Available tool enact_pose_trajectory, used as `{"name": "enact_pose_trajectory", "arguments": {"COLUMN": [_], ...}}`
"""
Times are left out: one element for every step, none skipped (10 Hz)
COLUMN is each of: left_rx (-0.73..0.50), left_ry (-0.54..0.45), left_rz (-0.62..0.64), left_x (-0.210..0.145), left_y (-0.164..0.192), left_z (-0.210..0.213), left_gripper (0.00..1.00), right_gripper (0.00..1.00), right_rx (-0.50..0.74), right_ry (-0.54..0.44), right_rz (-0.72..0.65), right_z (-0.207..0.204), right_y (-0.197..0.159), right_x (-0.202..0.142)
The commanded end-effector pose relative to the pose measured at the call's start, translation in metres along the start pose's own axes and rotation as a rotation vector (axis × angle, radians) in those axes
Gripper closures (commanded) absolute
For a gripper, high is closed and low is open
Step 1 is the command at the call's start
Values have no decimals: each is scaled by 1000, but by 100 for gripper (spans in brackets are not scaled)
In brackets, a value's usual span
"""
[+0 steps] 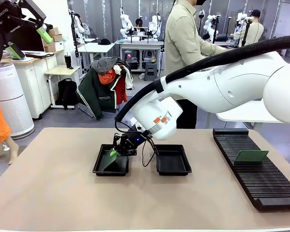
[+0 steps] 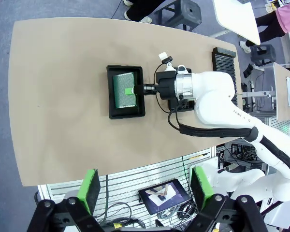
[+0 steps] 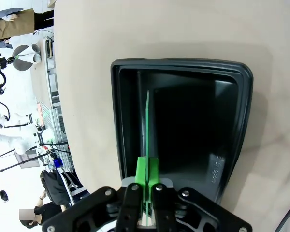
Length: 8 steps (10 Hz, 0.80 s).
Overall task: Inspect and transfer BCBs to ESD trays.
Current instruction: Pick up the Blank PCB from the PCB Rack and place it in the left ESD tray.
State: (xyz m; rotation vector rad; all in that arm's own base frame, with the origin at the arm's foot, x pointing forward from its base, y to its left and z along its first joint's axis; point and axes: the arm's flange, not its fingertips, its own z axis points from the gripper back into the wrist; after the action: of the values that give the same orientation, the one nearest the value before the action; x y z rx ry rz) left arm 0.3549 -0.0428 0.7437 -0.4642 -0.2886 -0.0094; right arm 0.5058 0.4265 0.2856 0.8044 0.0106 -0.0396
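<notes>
My right fingers [image 3: 141, 170] clamp the BCB [image 2: 124, 89] by one edge over the ESD tray [image 2: 110, 96]. I judge it light, thin, stiff, so an edge hold suits. My left fingers [image 2: 91, 189] stand apart.

Bare tabletop [image 1: 43, 183] at the robot's left; right arm [image 1: 222, 92] low over the left tray [image 1: 95, 167]; slotted rack [image 1: 275, 193] far right

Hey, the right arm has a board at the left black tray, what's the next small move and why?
Probably ease the BCB down flat before releasing. The right gripper is shut on it, and it sits tilted within the rim of the left ESD tray; whether it touches the floor is unclear.
</notes>
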Motion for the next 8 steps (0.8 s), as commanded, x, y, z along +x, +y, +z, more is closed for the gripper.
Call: {"name": "enact_pose_trajectory", "arguments": {"left_rx": [-9,-9,-9,-9,-9,-9,-9,-9], "left_ry": [2,2,2,2,2,2,2,2], "left_rz": [0,0,0,0,0,0,0,0], "left_x": [-2,-2,-2,-2,-2,-2,-2,-2], "left_y": [2,2,2,2,2,2,2,2], "left_z": [0,0,0,0,0,0,0,0], "left_gripper": [0,0,0,0,0,0,0,0], "right_gripper": [97,97,97,97,97,97,97,95], "right_rx": [6,6,6,6,4,-32,-50,-68], "right_ry": [-1,-1,-1,-1,1,29,55,62], "right_rz": [2,2,2,2,-1,12,26,18], "right_z": [0,0,0,0,1,-1,-4,-5], "right_y": [0,0,0,0,1,5,10,14], "right_x": [0,0,0,0,0,-2,-4,-6]}}
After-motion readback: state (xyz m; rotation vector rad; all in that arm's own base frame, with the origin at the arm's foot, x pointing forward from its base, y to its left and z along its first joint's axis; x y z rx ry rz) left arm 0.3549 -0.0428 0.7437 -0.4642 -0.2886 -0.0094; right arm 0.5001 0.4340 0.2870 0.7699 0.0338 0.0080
